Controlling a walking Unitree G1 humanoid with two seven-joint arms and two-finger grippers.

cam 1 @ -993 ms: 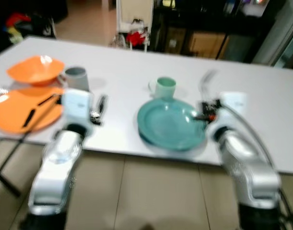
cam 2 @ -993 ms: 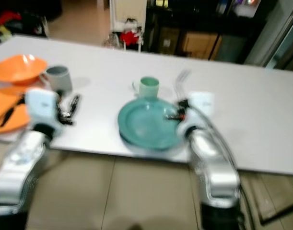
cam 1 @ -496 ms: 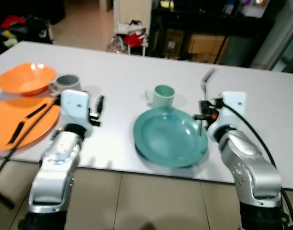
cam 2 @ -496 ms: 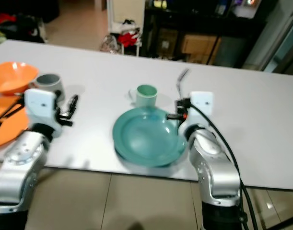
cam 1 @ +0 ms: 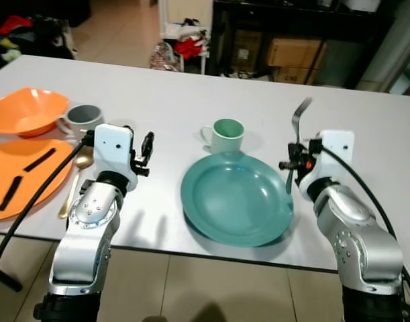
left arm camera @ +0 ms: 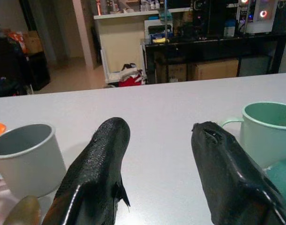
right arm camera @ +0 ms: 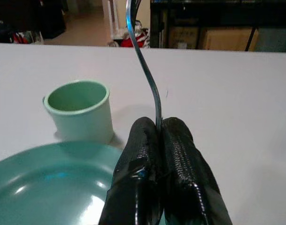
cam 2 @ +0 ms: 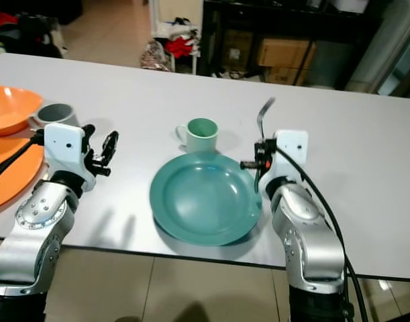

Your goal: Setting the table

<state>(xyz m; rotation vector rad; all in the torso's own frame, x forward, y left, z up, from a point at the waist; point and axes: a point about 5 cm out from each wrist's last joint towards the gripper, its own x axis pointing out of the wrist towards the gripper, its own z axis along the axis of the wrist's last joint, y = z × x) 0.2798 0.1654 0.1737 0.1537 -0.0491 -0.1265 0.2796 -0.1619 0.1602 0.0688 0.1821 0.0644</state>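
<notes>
Right gripper [right arm camera: 159, 129] is pinching a fork [cam 1: 297, 119] upright, just right of the green plate [cam 1: 235, 197] on the table [cam 1: 191, 100]. Left gripper [left arm camera: 157, 154] is spread, hovering between grey mug [left arm camera: 22, 154] and green mug [cam 1: 225, 136].

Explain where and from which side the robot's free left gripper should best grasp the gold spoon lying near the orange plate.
Grip the spoon around mid-handle, descending from above with fingers straddling the handle. It lies flat on the table, its bowl close to the grey mug and a black cable alongside, so the middle looks least crowded. The left gripper is open.
</notes>
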